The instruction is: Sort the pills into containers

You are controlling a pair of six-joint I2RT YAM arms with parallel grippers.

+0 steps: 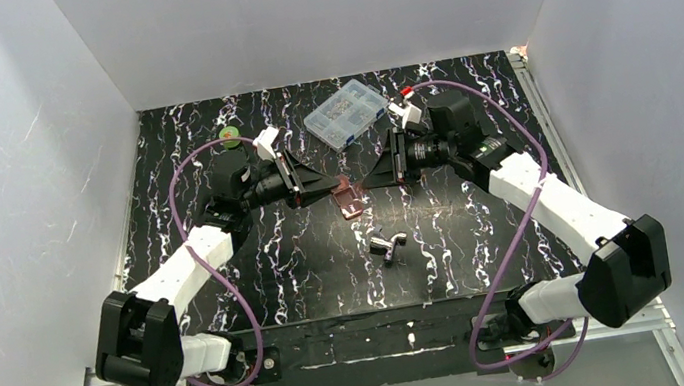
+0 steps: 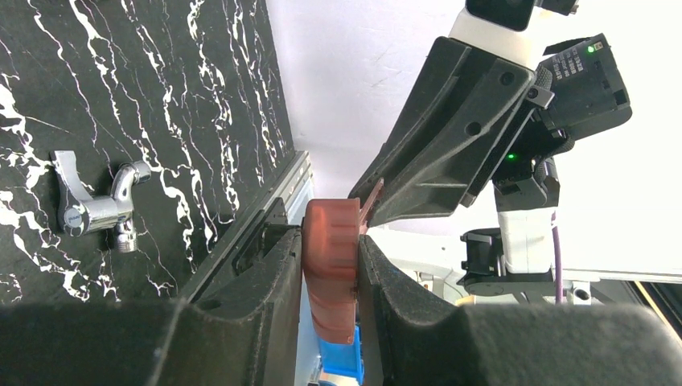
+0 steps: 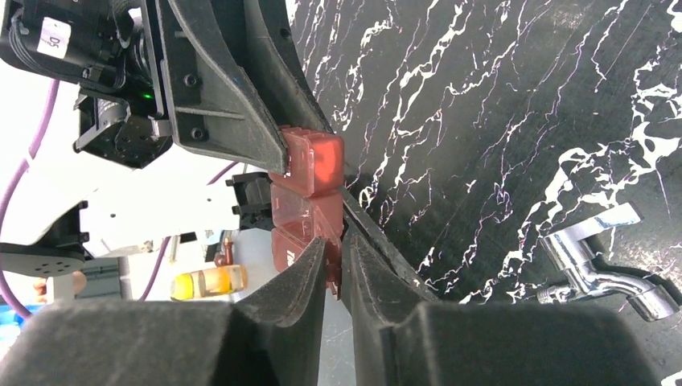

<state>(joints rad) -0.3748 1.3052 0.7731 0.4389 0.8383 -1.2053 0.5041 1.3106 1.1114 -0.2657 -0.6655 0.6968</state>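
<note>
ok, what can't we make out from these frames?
- red case contents: both wrist views, left fingers and right fingers cover it.
- clear compartment box contents: top view, too small.
- green round item: top view, too small to identify.

Over the desk the pill case hangs between the left gripper and right gripper, a compartment box farther back, a tap fitting nearer, a disc at the far left.
</note>
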